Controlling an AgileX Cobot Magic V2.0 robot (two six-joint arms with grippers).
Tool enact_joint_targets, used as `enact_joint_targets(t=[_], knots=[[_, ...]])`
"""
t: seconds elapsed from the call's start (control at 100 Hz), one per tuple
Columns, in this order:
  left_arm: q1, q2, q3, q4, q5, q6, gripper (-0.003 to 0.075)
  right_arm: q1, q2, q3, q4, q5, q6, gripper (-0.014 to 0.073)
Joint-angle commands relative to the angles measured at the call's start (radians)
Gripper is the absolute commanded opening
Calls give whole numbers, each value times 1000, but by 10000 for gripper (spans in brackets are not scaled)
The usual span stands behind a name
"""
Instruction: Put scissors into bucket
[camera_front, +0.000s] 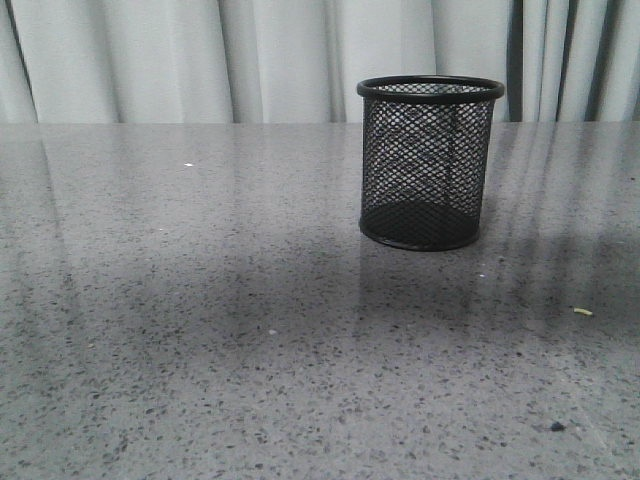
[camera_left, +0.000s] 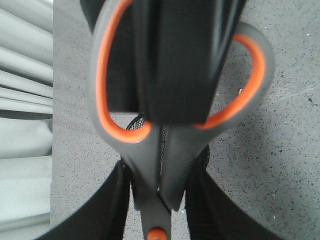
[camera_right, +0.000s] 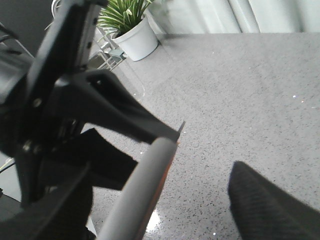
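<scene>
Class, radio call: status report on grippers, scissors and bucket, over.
Left gripper shut on scissors near pivot. Right gripper beside handle, jaws unclear. Bucket upright, empty, rim unobstructed.

The scissors (camera_left: 165, 165) fill the left wrist view, their blades cut off at the frame's edge past the orange pivot. The right gripper's fingers (camera_left: 172, 60) cover the middle of the handles, and the scissors hide most of the bucket (camera_left: 139, 122) beyond (only slivers of mesh show). In the right wrist view the blurred grey bar (camera_right: 137, 195) is a handle of the scissors.
</scene>
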Motion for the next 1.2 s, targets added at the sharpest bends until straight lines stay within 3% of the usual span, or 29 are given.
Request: enact_joint_targets(t=[0.0,0.09,0.2,0.27,0.36,0.45,0.54,0.63,0.76,0.9,1.03,1.19], knots=[[-7,-27,-35,-25,-73,-10,31,32,30,-57,51,-10,-14,282],[-7,-27,-35,-25,-75,-10,31,60,61,-73,53,5,-14,-79],[-7,-33,-35,-25,-72,-10,48,64,83,-77,53,23,-14,-63],[-7,-45,-35,-25,-72,-10,125,64,92,-77,49,23,-14,-62],[-7,-73,-35,-43,-72,-12,286,63,94,-77,44,8,-14,-62],[-7,-115,-35,-79,-70,-12,347,56,94,-88,18,1,-10,-62],[-7,-182,-35,-116,-72,-12,330,40,94,-124,-53,13,46,-62],[-7,-269,-35,-164,-72,-70,252,11,94,-198,-183,62,132,-62],[-7,-384,-33,-148,-47,-280,-21,-65,108,-370,-442,243,292,-62],[-7,-496,-26,-68,-39,-494,-20,-128,180,-604,-681,521,456,-63],[-7,-586,26,30,-35,-680,-20,-127,231,-718,-859,515,599,-63],[-7,-702,171,63,12,-695,-20,-127,276,-703,-953,517,663,-63]])
